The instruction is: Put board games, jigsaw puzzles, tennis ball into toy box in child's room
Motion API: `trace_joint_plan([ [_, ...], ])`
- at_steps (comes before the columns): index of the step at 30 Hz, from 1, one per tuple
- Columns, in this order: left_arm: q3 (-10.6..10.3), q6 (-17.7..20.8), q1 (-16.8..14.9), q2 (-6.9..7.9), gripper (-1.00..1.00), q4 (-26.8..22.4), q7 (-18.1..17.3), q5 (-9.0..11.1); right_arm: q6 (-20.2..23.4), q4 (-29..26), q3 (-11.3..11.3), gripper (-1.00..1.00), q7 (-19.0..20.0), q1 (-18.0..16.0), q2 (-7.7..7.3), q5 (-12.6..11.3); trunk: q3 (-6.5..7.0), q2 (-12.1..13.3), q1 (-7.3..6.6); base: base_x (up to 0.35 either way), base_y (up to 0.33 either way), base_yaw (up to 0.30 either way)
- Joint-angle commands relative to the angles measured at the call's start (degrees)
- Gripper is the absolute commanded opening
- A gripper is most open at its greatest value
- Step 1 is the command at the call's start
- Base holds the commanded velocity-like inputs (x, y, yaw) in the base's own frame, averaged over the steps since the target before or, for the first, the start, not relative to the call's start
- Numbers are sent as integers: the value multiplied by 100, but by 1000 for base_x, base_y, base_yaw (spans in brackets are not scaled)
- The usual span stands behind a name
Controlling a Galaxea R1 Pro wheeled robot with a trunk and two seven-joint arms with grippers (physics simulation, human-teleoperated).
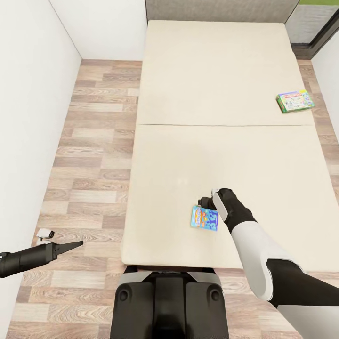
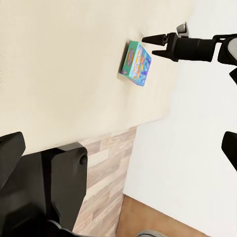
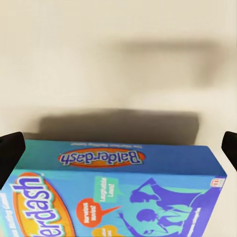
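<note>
The blue board game (image 1: 205, 218) lies flat on the bed (image 1: 188, 155), near the foot edge. The right gripper (image 1: 210, 201) is held just above its far edge w/ jaws spread wide, nothing gripped; in the right wrist view the box (image 3: 118, 192) sits between the finger tips. For a clean grab, the jaws should be lowered to straddle the box's narrow width, centred, then shut firmly. The green board game (image 1: 295, 100) lies at the bed's right edge, well apart. The left gripper (image 1: 70, 246) is parked over the floor, open.
</note>
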Motion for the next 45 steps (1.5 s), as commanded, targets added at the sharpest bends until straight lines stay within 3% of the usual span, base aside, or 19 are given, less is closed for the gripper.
trace_joint_plan([
  [1, 0, 61, -1, 2, 100, -1, -24, -4, 15, -10, -25, 100, -35, -2, 6, -37, -16, -9, 3, 0, 0, 0],
  [45, -22, -45, -1, -7, 100, -1, -24, -4, -224, -119, -34, 100, -42, -11, 34, -37, -71, -9, 3, 0, 0, 0],
])
